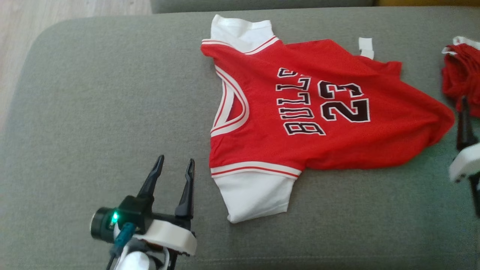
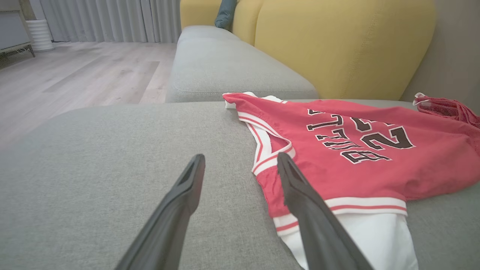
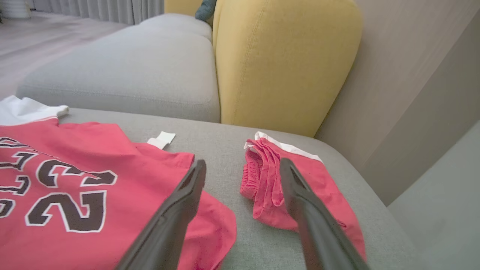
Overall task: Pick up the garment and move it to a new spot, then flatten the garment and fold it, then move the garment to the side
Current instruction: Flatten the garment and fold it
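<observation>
Head view: jersey [image 1: 300, 150] on grey seat [image 1: 93, 112], wood flr [image 1: 56, 11].

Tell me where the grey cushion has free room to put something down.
Widest free patch: the left of the cushion, between its rounded edge and the jersey, around the open left gripper. Another bare strip lies along the near edge. Crowded: the right end, where shorts lie close beside the jersey.

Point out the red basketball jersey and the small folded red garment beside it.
Red basketball jersey [image 1: 337, 142]: head view, plain red cloth beside the number.
Small folded red garment [image 3: 262, 187]: right wrist view, its bunched folds.
</observation>
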